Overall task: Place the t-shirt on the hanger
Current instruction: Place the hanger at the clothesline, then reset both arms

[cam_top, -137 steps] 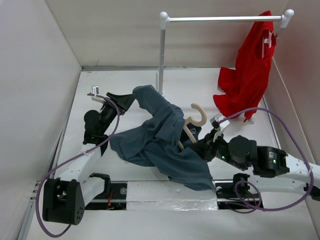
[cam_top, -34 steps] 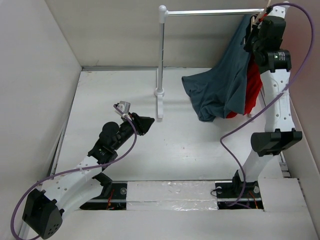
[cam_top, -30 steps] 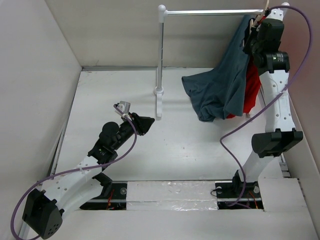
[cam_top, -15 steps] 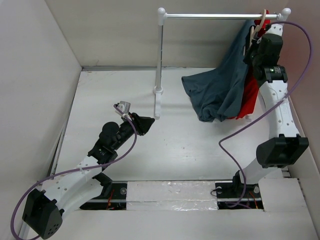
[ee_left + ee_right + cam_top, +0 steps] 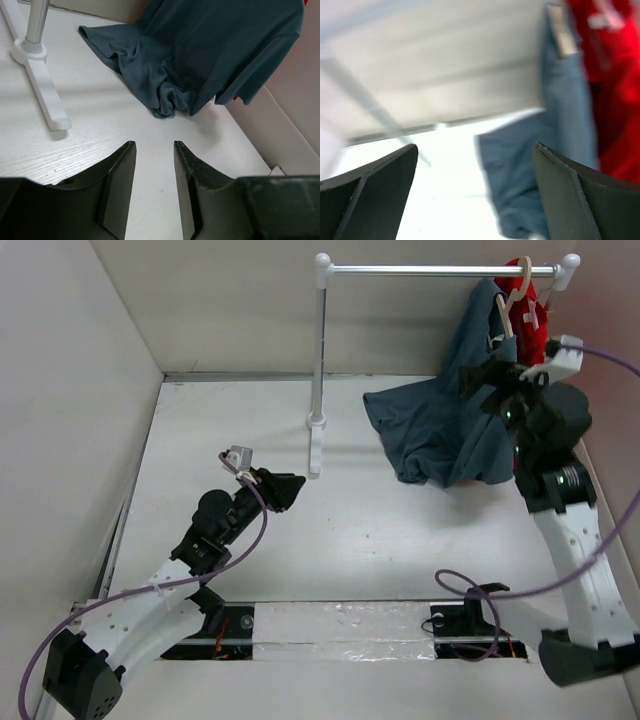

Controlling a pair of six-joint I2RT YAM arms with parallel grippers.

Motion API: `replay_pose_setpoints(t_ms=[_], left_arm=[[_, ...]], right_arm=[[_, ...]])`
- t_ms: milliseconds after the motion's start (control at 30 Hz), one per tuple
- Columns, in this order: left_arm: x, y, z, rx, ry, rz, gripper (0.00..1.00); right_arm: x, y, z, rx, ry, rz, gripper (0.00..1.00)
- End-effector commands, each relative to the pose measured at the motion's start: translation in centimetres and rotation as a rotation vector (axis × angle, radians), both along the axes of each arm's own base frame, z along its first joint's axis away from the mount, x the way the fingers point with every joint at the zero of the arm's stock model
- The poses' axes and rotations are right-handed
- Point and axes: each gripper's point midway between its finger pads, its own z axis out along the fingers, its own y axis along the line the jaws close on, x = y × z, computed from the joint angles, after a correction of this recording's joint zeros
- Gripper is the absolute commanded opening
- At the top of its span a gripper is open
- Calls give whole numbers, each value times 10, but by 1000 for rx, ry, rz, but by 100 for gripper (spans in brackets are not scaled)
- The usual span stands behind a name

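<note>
T-shirt [image 5: 440, 430] on hanger [image 5: 504, 312], up on rail [image 5: 430, 271], next to red garment [image 5: 532, 318]. Left gripper [image 5: 154, 145] a little apart, right gripper [image 5: 475, 146] spread wide, both holding nothing.

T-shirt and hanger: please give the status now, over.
Left claw open, empty. Right claw open, beside the t-shirt. T-shirt hangs from hanger on rail, hem on table. Red garment behind.

T-shirt [image 5: 440, 430] is reading plain slate blue-grey. Hanger [image 5: 506, 310] is showing pale cream. Garment [image 5: 531, 322] at the t-shirt's 1 o'clock is showing bright red. Rail [image 5: 440, 271] is showing silver, ball ends white. Table [image 5: 400, 540] is showing white.
</note>
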Motion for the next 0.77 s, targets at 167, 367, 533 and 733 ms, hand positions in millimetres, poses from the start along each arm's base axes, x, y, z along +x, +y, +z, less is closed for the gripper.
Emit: replay_pose_setpoints(t_ms=[167, 367, 533, 733], left_arm=[[-4, 21, 24, -86, -75, 92, 37], [-18, 58, 47, -198, -181, 215, 37], [-34, 78, 53, -292, -227, 252, 41], [-41, 71, 45, -300, -146, 205, 48]], right_arm=[[-119, 74, 3, 127, -263, 438, 100], [-179, 118, -66, 152, -193, 757, 100], [-208, 115, -84, 195, -194, 792, 100], [-200, 112, -103, 203, -172, 749, 100]])
